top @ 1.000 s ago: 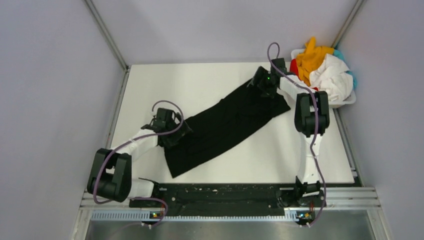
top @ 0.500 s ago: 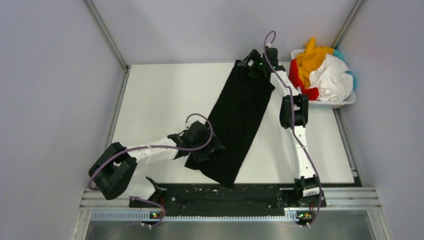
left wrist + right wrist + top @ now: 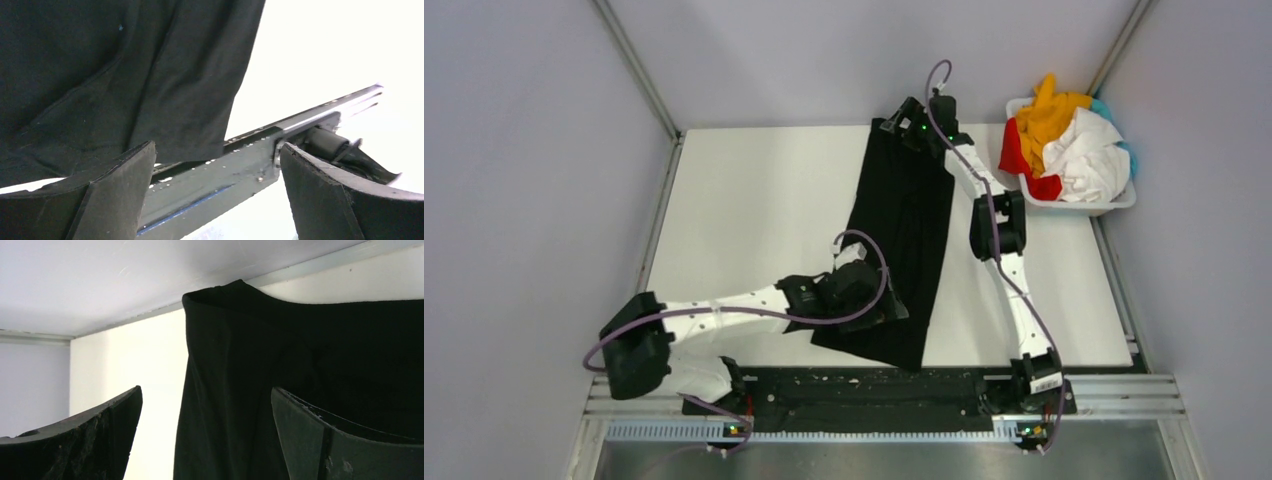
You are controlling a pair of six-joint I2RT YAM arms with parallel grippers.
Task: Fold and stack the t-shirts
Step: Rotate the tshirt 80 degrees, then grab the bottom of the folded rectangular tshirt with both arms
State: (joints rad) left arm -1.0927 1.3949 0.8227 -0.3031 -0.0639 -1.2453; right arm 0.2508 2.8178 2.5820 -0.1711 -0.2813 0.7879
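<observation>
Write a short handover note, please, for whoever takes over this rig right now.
The left pincer is open, at the near end of the black t-shirt.
The right pincer is open, at its far end.
The shirt lies as a long strip on the table, far to near.
The other t-shirts are heaped in the basket at the far right.
Done: black shirt spread out. Left: fold it, then fold and stack the rest.

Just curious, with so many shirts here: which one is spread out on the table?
The black t-shirt, laid out long on the table. The orange-yellow, red, white and teal ones are heaped in the basket.
</observation>
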